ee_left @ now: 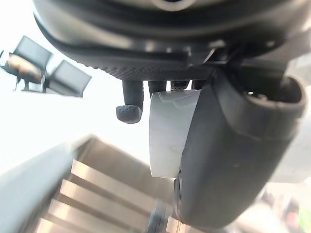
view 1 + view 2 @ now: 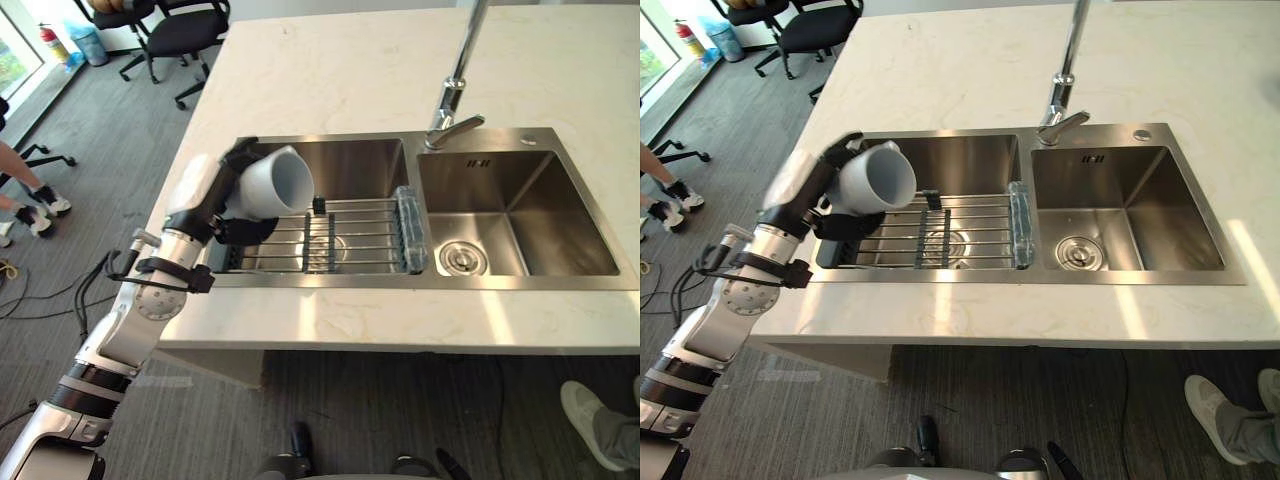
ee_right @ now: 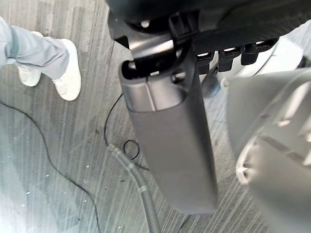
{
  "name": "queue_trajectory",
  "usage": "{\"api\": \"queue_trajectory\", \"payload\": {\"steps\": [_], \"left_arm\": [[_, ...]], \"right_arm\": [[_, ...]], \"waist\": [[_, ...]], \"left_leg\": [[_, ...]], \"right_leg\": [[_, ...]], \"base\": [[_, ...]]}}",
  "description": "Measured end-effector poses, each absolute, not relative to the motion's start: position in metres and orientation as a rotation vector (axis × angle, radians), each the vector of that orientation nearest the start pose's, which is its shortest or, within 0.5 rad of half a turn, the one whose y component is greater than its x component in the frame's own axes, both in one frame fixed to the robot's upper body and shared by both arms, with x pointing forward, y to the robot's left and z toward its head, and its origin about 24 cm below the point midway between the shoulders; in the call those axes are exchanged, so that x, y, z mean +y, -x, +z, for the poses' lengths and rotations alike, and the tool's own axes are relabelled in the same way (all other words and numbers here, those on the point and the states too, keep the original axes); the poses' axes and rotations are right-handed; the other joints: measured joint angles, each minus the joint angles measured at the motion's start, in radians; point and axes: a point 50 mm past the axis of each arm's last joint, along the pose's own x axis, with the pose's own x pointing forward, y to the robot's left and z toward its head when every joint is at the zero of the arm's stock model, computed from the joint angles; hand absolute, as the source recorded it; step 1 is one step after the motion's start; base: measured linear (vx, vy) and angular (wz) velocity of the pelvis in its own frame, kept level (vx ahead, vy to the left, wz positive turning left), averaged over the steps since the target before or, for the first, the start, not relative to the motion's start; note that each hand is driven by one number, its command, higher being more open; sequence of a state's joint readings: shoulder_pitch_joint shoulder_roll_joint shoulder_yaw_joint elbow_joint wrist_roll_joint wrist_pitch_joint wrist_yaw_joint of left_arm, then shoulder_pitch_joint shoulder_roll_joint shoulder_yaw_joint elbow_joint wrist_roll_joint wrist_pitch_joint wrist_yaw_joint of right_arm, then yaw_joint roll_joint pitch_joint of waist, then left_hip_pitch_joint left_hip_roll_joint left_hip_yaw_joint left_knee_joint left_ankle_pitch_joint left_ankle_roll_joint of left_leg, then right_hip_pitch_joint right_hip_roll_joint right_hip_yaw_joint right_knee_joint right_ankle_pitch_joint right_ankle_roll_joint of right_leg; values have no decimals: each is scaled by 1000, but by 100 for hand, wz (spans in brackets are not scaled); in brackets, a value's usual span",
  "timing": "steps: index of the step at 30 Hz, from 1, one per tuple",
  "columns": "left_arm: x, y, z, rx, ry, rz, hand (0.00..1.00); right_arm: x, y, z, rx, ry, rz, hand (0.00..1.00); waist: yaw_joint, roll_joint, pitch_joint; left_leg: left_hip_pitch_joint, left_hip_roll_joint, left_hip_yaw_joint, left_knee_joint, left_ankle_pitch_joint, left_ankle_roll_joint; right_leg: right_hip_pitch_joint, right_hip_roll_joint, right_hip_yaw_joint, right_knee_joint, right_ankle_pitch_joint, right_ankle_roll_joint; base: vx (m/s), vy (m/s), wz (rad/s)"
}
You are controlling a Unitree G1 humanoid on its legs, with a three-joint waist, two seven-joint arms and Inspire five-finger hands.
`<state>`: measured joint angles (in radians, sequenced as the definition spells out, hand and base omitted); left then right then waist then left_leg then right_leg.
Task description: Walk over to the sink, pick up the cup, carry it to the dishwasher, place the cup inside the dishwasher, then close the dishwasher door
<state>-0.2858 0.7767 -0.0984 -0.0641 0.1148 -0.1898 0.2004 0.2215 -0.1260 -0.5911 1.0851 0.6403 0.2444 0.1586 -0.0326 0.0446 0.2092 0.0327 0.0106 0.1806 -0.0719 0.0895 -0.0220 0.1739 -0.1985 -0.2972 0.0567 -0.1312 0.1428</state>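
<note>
My left hand (image 2: 225, 190) is shut on a white cup (image 2: 272, 183) and holds it lifted above the left end of the sink's left basin (image 2: 350, 165). The cup lies tilted, its open mouth facing right and towards me. In the left wrist view the cup (image 1: 170, 131) sits between the thumb (image 1: 228, 155) and the fingers (image 1: 130, 104), with the wire rack below. In the right wrist view my right hand (image 3: 167, 121) hangs over the floor, its thumb straight and its fingers relaxed, holding nothing.
A wire drying rack (image 2: 345, 238) spans the left basin. The right basin (image 2: 510, 215) has a drain, and a tall tap (image 2: 452, 95) stands behind the divider. A pale counter (image 2: 400, 60) surrounds the sink. Office chairs (image 2: 175, 30) stand far left. A person's shoes (image 3: 65, 73) are nearby.
</note>
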Motion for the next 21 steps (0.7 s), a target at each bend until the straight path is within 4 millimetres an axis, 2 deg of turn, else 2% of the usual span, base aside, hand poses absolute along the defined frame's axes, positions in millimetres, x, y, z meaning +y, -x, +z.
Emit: {"api": "queue_trajectory", "payload": {"steps": [2, 5, 7, 12, 15, 19, 20, 21], "left_arm": [[231, -273, 203, -677, -740, 79, 0], [232, -263, 216, -771, -620, 105, 0], [233, -260, 219, -801, -548, 120, 0], [255, -254, 222, -823, -364, 264, 0], [276, -249, 208, -759, -292, 368, 0], [293, -239, 175, -619, -213, 479, 0], [296, -237, 168, -596, -182, 497, 0], [297, -233, 159, -571, -139, 513, 0]], "right_arm": [[-247, -3, -164, 1064, -949, -894, 100], [-250, -5, -164, 1043, -958, -907, 100], [-251, -6, -163, 1039, -954, -903, 100], [-250, -17, -164, 1034, -972, -882, 100], [-245, -14, -166, 1086, -958, -855, 100], [-236, 5, -169, 1216, -879, -824, 100], [-235, 8, -169, 1216, -893, -841, 100], [-234, 14, -170, 1212, -906, -868, 100]], "waist": [[18, 8, -6], [27, 16, -12], [41, 18, -23], [43, 17, -28], [45, 17, -29], [82, 21, -28], [85, 26, -26], [87, 37, -28]], "left_leg": [[-6, -4, -18, 5, 0, 1], [-18, -7, -39, 5, 5, 1], [-19, -7, -40, 5, 6, 1], [-33, -7, -51, 19, 6, 1], [-60, -9, -84, 46, 7, 2], [-84, -20, -155, 68, 18, -1], [-98, -25, -167, 67, 33, 4], [-115, -21, -145, 49, 19, 33]], "right_leg": [[1, -4, -16, 14, -12, 4], [1, -3, -36, 16, -14, 4], [1, -2, -38, 15, -14, 4], [0, -1, -45, 14, -14, 4], [11, 1, -80, 13, -14, 4], [41, 7, -170, 33, -35, -1], [39, 7, -205, 54, -45, -4], [39, 8, -264, 71, -52, -10]], "base": [[-47, -19, 24], [-30, -19, 20], [-7, -20, 6], [-1, -16, 6], [-17, -29, 35], [-57, -43, 60], [-103, -32, 120], [-141, -23, 115]]}}
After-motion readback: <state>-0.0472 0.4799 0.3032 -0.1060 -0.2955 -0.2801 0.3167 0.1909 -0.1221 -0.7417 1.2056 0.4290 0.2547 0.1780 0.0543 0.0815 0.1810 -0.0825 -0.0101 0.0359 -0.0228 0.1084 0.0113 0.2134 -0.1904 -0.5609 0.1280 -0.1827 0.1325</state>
